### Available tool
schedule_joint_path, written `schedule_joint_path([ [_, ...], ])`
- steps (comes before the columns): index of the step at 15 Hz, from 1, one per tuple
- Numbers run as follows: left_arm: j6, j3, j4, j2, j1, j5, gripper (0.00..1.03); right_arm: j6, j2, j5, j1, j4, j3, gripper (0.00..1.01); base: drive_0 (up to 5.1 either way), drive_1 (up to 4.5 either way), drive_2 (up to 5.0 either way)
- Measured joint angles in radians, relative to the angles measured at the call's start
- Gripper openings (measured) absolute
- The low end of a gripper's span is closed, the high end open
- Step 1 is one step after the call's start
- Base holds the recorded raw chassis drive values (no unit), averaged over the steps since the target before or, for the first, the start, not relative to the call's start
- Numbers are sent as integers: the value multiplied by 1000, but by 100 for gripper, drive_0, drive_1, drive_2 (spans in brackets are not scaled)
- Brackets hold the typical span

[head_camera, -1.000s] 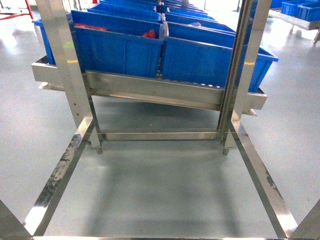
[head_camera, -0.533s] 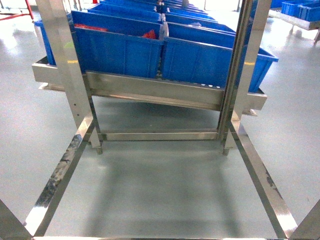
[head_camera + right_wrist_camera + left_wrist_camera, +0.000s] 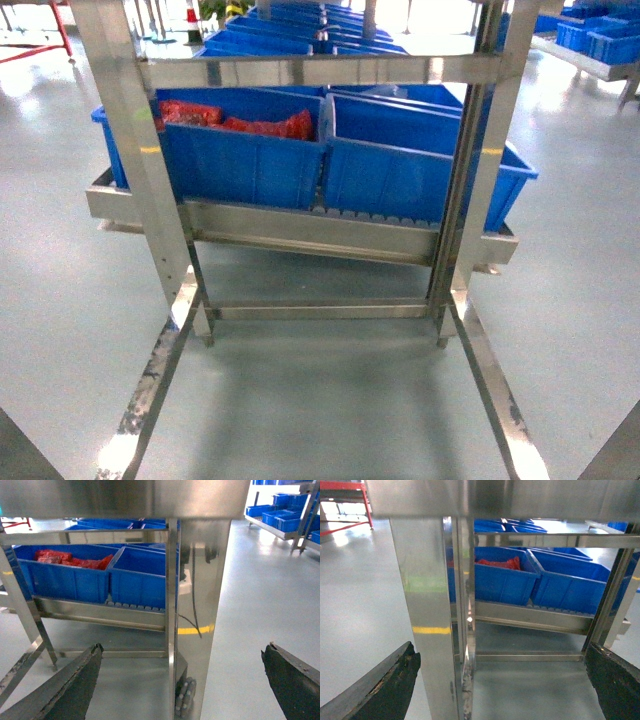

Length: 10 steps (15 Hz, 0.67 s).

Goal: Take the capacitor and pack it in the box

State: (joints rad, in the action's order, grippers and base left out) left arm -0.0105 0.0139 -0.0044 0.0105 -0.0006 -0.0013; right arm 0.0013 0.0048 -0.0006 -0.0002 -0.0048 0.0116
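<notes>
On steel rack (image 3: 300,232), blue bins (image 3: 240,165) (one w/ red parts (image 3: 262,126)); both grippers' fingers (image 3: 385,690) wide.

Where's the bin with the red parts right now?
Head view, left of centre: the blue bin with red parts sits on the steel rack's sloped shelf, beside another blue bin on its right.

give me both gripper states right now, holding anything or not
left gripper: open, fingers spread wide, holding nothing
right gripper: open, fingers spread wide, holding nothing
</notes>
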Motion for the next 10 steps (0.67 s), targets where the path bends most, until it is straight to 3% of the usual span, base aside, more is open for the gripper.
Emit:
schedule_joint_path([
  [10, 1, 0, 1, 0, 0, 2, 98, 2, 0, 2, 0, -1, 0, 98, 0, 0, 0],
])
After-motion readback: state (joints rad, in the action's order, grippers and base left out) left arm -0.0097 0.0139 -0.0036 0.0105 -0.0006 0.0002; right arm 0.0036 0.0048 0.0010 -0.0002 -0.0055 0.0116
